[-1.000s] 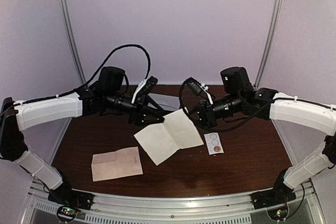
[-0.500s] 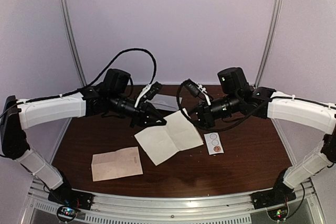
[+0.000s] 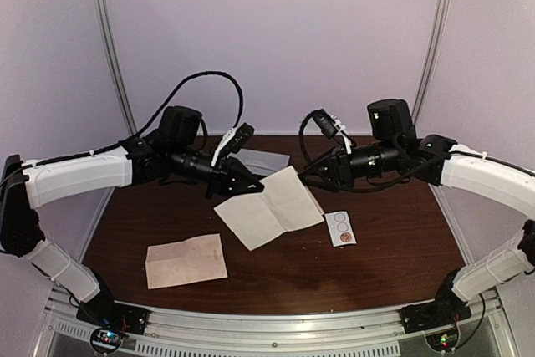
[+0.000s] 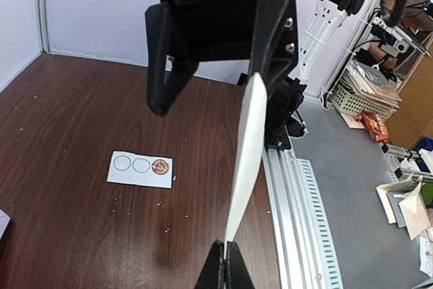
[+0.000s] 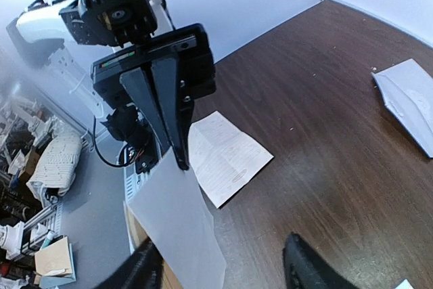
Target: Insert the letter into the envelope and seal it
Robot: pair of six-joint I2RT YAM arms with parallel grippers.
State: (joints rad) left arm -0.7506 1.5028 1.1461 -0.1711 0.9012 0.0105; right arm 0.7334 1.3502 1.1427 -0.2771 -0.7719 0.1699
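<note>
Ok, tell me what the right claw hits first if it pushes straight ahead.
Most likely the pale sheet pinched in the left claw, which sits right in front of the open right claw, though depth is hard to judge.

Raised sheet obstacle at ctr.

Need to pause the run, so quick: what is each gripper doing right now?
Left gripper: closed, pinching the edge of the white sheet.
Right gripper: open, fingers apart, not gripping the sheet.
</note>
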